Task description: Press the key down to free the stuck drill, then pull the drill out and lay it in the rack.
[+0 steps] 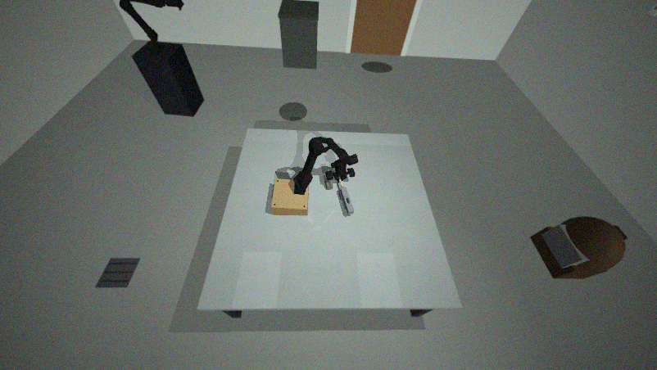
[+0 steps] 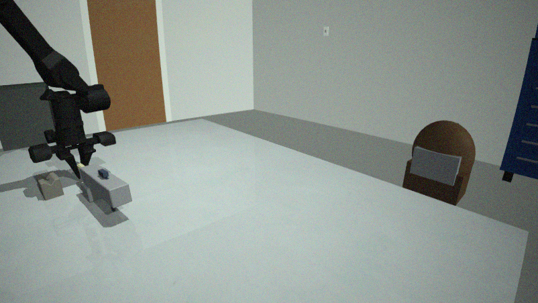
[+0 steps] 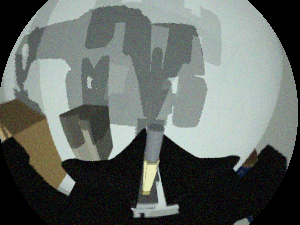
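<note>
My gripper (image 1: 341,179) (image 2: 82,167) (image 3: 149,132) points down and is shut on the drill, which shows a grey shank and a yellow band (image 2: 80,165) (image 3: 150,174) between the fingertips. The drill meets the near end of the long grey housing (image 1: 350,209) (image 2: 120,196). How far it sits inside is hidden. The dark blue key (image 2: 102,173) stands on top of the housing, clear of the fingers. A shadow lies below the housing; whether it touches the table is unclear. The rack, a tan notched block (image 1: 327,182) (image 2: 51,190) (image 3: 95,141), is beside the gripper and empty.
The arm's base stands at a wooden box (image 1: 289,197) (image 3: 42,149), on the far side of the rack from the housing. All stand on the white table (image 1: 322,271) (image 2: 263,255). A brown chair (image 1: 595,245) (image 2: 444,141) is off to the right.
</note>
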`<state>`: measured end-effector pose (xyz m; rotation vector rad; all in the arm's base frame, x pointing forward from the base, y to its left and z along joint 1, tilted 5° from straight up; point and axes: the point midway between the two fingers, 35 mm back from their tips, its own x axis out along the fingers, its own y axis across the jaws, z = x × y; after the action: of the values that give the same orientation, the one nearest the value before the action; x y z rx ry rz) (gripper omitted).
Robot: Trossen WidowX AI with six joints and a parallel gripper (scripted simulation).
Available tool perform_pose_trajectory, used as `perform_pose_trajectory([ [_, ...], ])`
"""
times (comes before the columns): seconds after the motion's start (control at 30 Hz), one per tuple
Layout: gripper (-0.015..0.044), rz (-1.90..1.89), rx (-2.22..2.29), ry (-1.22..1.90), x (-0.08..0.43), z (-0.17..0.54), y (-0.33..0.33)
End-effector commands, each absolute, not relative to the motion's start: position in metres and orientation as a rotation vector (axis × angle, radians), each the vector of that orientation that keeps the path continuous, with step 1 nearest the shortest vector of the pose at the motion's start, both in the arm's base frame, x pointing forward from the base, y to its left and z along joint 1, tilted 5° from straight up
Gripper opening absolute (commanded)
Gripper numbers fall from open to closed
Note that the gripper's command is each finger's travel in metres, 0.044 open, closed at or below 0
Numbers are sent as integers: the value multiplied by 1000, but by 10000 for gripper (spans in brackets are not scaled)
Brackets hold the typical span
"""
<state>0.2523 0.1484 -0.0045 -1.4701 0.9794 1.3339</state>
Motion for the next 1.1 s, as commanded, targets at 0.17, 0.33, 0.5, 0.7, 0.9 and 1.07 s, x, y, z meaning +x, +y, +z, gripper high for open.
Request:
perform_pose_trajectory([
  [0.17,0,1328,-1471,980,250,-4,162],
  [0.33,0,1328,-1470,980,248,-4,169],
  [0.5,0,1328,-1469,980,246,-4,177],
  [0.7,0,1329,-1469,980,244,-2,176],
  [0.9,0,1329,-1469,980,242,0,176],
  [1.07,0,1329,-1469,980,241,1,177],
])
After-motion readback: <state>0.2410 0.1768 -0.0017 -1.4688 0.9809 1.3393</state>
